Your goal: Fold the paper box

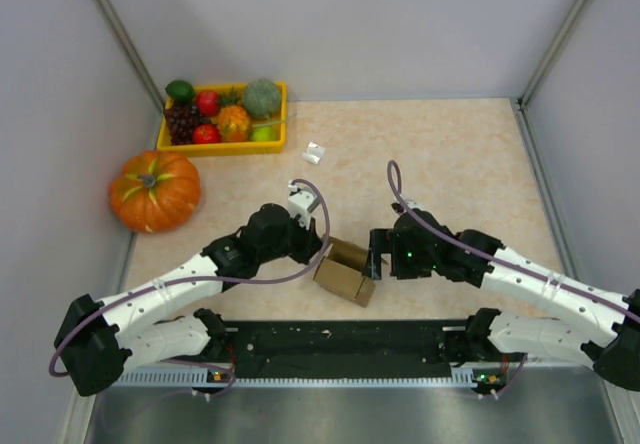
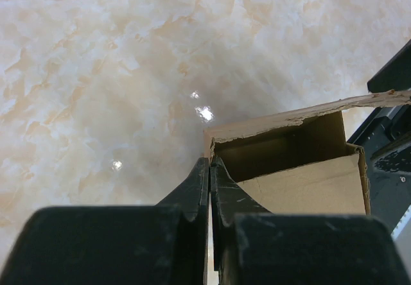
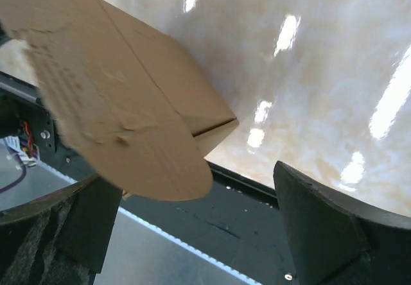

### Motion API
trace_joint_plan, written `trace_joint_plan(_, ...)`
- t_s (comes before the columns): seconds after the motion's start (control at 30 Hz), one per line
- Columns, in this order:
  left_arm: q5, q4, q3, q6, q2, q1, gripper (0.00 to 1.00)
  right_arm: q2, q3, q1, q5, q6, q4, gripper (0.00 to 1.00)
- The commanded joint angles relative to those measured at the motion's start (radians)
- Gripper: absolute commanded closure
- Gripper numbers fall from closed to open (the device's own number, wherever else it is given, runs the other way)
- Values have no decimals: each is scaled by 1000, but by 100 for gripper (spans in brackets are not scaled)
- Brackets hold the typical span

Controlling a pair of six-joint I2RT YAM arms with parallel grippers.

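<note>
At the near edge of the table (image 1: pixel 450 154) the two arms reached inward toward each other. Between them, near the front edge and a little left of the middle, stood the paper box (image 1: pixel 345 271), a small brown carton with its top open and its flaps not yet folded.

The left gripper (image 1: pixel 322 252) came to the box from the left. Its wrist camera showed the fingers (image 2: pixel 225 192) pressed together at the box's left corner, one outside the wall and one inside, so that it was pinching this wall of the box (image 2: pixel 302 182).

The right gripper (image 1: pixel 376 252) was just beside the right side of the box, with its fingers spread wide apart and grasping nothing. From its own camera, a rounded flap of the box (image 3: pixel 128 124) hung in front of the left finger (image 3: pixel 77 227). I could not tell if they touched.

Farther back lay a tiny white object (image 1: pixel 314 152). At the far left, an orange pumpkin (image 1: pixel 155 191) sat at the table's edge, and behind it was a yellow tray (image 1: pixel 222 148) of fruit.
</note>
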Motion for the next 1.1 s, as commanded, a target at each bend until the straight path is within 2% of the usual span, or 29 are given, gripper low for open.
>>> trace_joint_plan(0.0, -11, 11, 6, -72, -5, -5, 100, -89, -104, -1, -110, 173, 135, 1)
trace_joint_plan(0.13, -28, -7, 17, -97, 4, -19, 100, -111, -190, 1, -176, 210, 264, 2)
trace_joint_plan(0.33, -65, -45, 37, -129, 1, -57, 100, -115, -245, 1, -173, 251, 321, 8)
trace_joint_plan(0.4, -71, -67, 40, -147, -4, -65, 100, -126, -283, 1, -152, 268, 330, 14)
trace_joint_plan(0.47, -72, -76, 43, -161, -10, -71, 100, -155, -356, 1, -152, 301, 413, 20)
trace_joint_plan(0.5, -72, -81, 42, -172, -14, -76, 100, -163, -380, 1, -155, 315, 442, 27)
trace_joint_plan(0.6, -69, -93, 43, -197, -27, -84, 100, -180, -429, -1, -138, 332, 485, 35)
trace_joint_plan(0.87, -38, -113, 54, -299, -48, -113, 100, -192, -478, 8, -83, 351, 514, 40)
trace_joint_plan(1.07, -48, -110, 62, -393, -59, -139, 100, -161, -470, 21, -67, 354, 519, 40)
